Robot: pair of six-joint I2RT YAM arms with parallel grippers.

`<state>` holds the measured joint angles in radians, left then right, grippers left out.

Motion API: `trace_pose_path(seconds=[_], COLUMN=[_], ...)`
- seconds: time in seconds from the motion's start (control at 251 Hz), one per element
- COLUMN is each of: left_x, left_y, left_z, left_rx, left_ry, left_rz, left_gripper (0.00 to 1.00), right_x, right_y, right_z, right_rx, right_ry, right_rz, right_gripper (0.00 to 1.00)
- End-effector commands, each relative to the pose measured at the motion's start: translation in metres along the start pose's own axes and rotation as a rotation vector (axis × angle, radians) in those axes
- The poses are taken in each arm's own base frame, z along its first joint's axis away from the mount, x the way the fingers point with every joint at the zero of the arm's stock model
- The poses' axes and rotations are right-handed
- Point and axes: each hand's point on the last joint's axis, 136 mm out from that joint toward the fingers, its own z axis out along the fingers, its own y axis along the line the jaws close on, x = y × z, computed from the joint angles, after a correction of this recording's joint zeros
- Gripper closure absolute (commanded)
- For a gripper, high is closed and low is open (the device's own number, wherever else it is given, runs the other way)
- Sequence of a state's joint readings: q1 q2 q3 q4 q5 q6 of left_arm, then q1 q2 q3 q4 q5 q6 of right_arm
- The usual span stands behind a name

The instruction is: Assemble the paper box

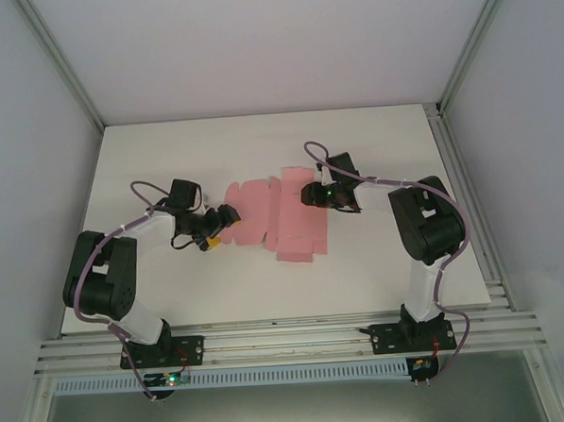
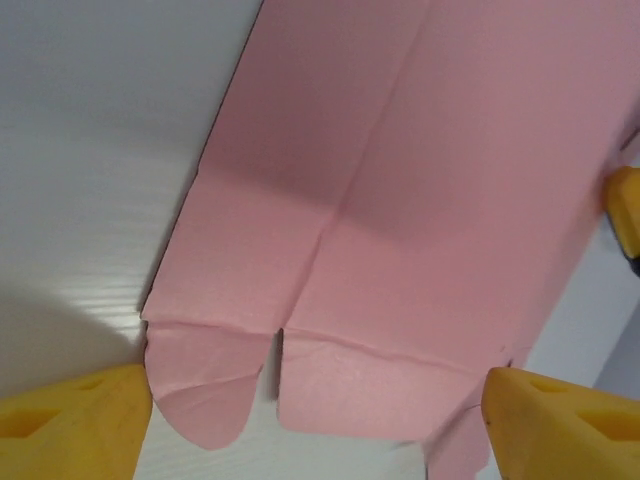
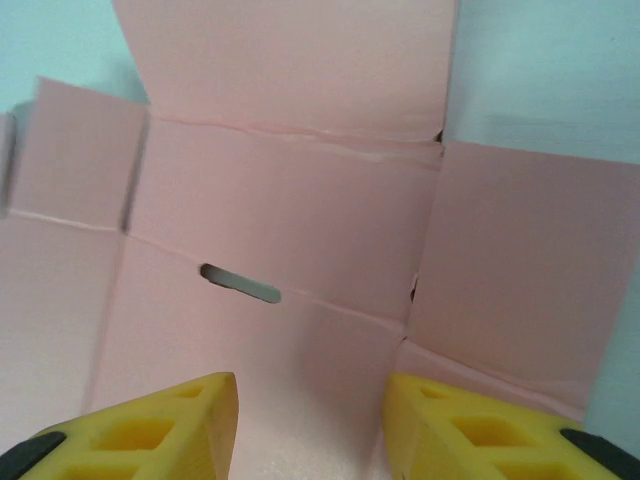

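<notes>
Pink card lying flat, with the folding hardly begun.
White tabletop (image 1: 268, 297) carries the paper box (image 1: 282, 220) as an unfolded die-cut sheet at its middle, between the two arms. The creases are scored, but from where I stand no wall is up and no flap is tucked, so nearly all the assembly looks left to do. No container exists yet to hold anything. Left claw (image 2: 315, 400) is spread wide at the sheet's left end, over its rounded end flaps (image 2: 200, 390). Right claw (image 3: 310, 400), also spread, sits low over the panel near the slot (image 3: 240, 284), pinching nothing.
</notes>
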<state>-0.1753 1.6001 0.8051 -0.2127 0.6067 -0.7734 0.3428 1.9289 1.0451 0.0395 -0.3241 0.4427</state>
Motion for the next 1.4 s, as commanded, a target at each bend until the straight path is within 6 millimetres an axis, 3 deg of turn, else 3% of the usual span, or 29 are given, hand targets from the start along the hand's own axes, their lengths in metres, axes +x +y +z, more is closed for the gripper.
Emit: trace_pose_path(seconds=[0.0, 0.227, 0.658, 0.746, 0.866, 1.018, 1.153, 1.217, 1.277, 1.397], left_x=[-0.004, -0.006, -0.013, -0.012, -0.007, -0.005, -0.012, -0.018, -0.022, -0.013], left_y=[-0.016, -0.028, -0.060, -0.070, -0.094, -0.114, -0.099, -0.076, -0.044, -0.018], left_z=[0.011, 0.007, -0.059, -0.065, -0.073, -0.078, -0.059, -0.046, -0.035, -0.036], left_rx=[0.106, 0.178, 0.390, 0.440, 0.564, 0.653, 0.520, 0.376, 0.198, 0.093], left_ry=[-0.005, -0.043, -0.413, -0.444, -0.456, -0.476, -0.446, -0.442, -0.420, -0.417], left_rz=[0.018, 0.041, 0.195, 0.247, 0.323, 0.402, 0.361, 0.323, 0.242, 0.227], left_gripper=[0.16, 0.17, 0.17, 0.20, 0.33, 0.40, 0.39, 0.34, 0.37, 0.35], right_x=[0.111, 0.114, 0.117, 0.116, 0.117, 0.116, 0.117, 0.117, 0.116, 0.118], right_y=[-0.060, -0.062, -0.057, -0.055, -0.055, -0.051, -0.052, -0.052, -0.052, -0.054], right_z=[0.017, 0.017, 0.020, 0.020, 0.021, 0.021, 0.021, 0.022, 0.022, 0.021], right_rx=[0.185, 0.188, 0.144, 0.128, 0.123, 0.093, 0.091, 0.087, 0.086, 0.093], right_ry=[0.342, 0.347, 0.344, 0.339, 0.339, 0.327, 0.325, 0.326, 0.331, 0.340], right_rz=[0.130, 0.133, 0.143, 0.134, 0.129, 0.128, 0.133, 0.134, 0.136, 0.130], right_gripper=[0.52, 0.52, 0.52, 0.52, 0.52, 0.52, 0.52, 0.52, 0.52, 0.52])
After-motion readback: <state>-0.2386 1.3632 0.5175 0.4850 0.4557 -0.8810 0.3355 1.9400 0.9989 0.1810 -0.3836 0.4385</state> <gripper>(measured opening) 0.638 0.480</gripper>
